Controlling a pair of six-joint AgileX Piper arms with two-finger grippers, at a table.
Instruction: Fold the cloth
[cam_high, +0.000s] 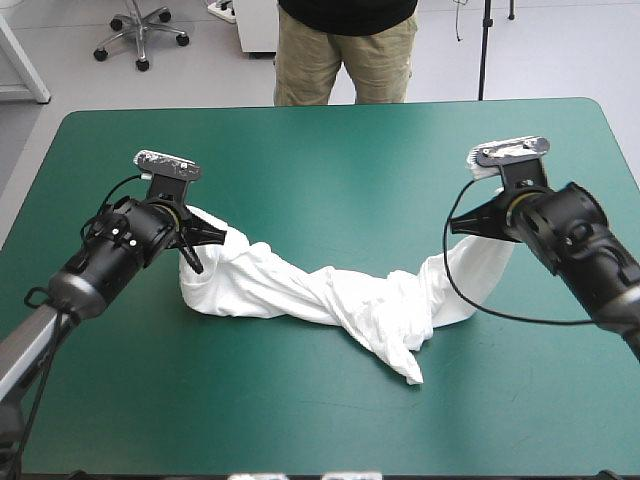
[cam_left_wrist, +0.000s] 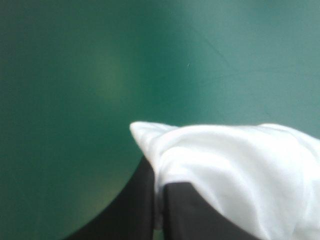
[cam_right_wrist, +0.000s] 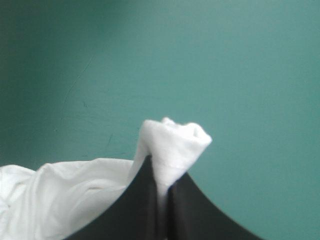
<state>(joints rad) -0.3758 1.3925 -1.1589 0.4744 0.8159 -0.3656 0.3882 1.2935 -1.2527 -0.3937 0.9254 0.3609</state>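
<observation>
**White T-shirt strung between two grips, twisted at the middle**

White cloth runs across the near half of the teal-green bench as one long rope: the T-shirt is drawn out sideways, with each end in a gripper. The left gripper has one bunched end. In the left wrist view its black fingers are all but together, with a fold of cloth pinched between them and spilling over one side. The right gripper has the other end. In the right wrist view its fingers are clamped on a small rolled tuft that pokes out past the tips.

Both ends are raised a little off the bench, while the middle sags and lies on it. The arms seem to be set wide apart so that the pull takes the heap out of the cloth and opens it for folding.

That has not worked yet, as far as I can judge. Toward the right side the cloth is wound on itself, and a pointed tail hangs out toward the near edge. No sleeve, hem or collar can be told apart. The task looks to be at an early stage, since the shirt has to lie spread flat before any fold can be made. Pulling harder on these grips could tighten the twist rather than undo it.
</observation>
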